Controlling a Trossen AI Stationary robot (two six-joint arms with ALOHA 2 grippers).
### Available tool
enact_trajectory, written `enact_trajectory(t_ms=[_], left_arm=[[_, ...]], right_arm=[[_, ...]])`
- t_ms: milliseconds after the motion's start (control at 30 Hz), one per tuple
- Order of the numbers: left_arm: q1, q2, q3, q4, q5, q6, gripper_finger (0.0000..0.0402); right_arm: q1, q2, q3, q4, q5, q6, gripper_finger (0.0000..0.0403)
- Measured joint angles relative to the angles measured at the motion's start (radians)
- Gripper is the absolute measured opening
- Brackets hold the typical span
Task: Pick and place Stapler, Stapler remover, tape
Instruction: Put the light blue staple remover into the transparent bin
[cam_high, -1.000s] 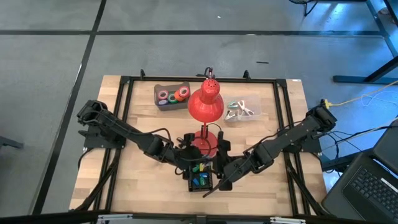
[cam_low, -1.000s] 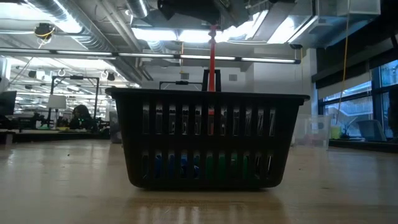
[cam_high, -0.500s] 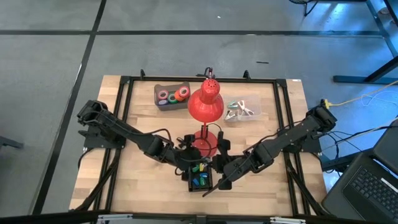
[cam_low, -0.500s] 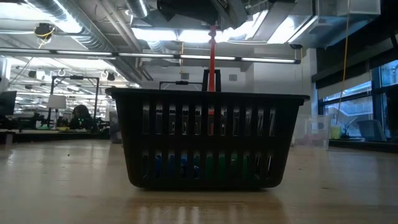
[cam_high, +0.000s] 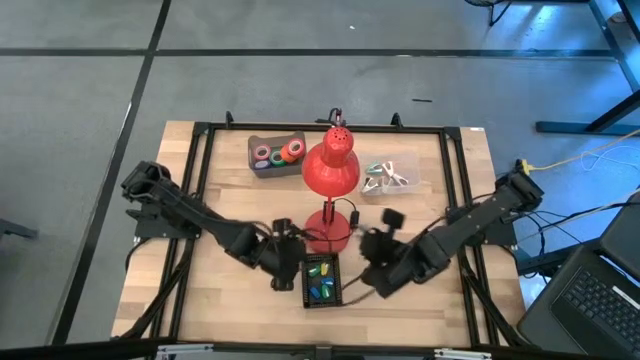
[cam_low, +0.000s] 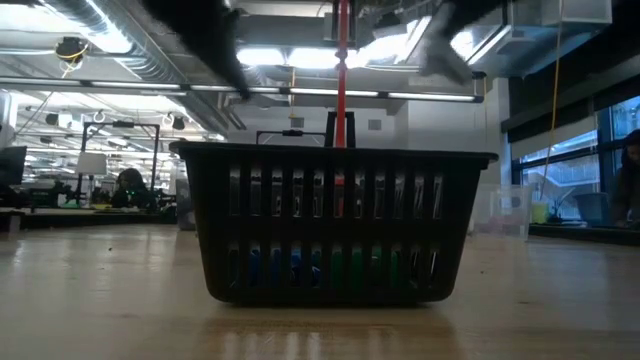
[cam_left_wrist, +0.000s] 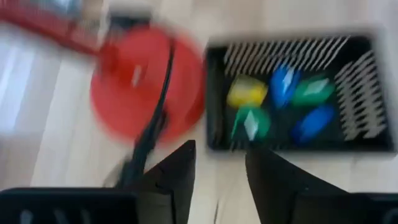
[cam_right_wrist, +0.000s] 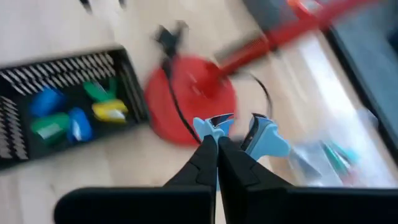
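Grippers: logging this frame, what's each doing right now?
Left gripper: open, empty.
Right gripper: shut on a light-blue staple remover.

The high camera looked straight down from well above, taking in the whole wooden table (cam_high: 230, 290), both arms and the grey floor around it. The low camera sat at table height, close to the black basket (cam_low: 335, 220), and faced level across the table into the room behind. Each wrist camera looked down past its own fingers from close above the table. All four views shared the basket (cam_high: 322, 282) and the red lamp (cam_high: 331, 170); both wrist views showed the lamp's round base (cam_left_wrist: 146, 90) beside the basket (cam_right_wrist: 59, 106).
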Motion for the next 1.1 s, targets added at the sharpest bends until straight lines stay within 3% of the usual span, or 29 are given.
enact_trajectory(t_ms=[133,300,467,667,900,1100], left_arm=[[-0.047,0.014,-0.003,-0.099,-0.009,-0.145,0.0142],[-0.077,0.014,-0.003,-0.111,0.067,-0.146,0.0142],[-0.099,0.014,-0.003,-0.099,0.092,-0.13,0.0139],[-0.101,0.014,-0.003,-0.088,0.093,-0.124,0.0141],[-0.101,0.014,-0.003,-0.088,0.106,-0.124,0.0138],[-0.101,0.014,-0.003,-0.088,0.106,-0.124,0.0141]], right_arm=[[0.026,-0.004,0.013,-0.285,0.049,0.25,0.0001],[0.024,-0.007,0.014,-0.548,0.052,0.477,0.0],[-0.049,-0.086,-0.025,-0.509,0.044,0.373,0.0],[-0.196,-0.27,-0.143,-0.465,-0.045,0.28,0.0],[-0.427,-0.521,-0.383,-0.107,-0.212,-0.009,0.0],[-0.635,-0.561,-0.522,0.094,-0.298,-0.235,0.0]])
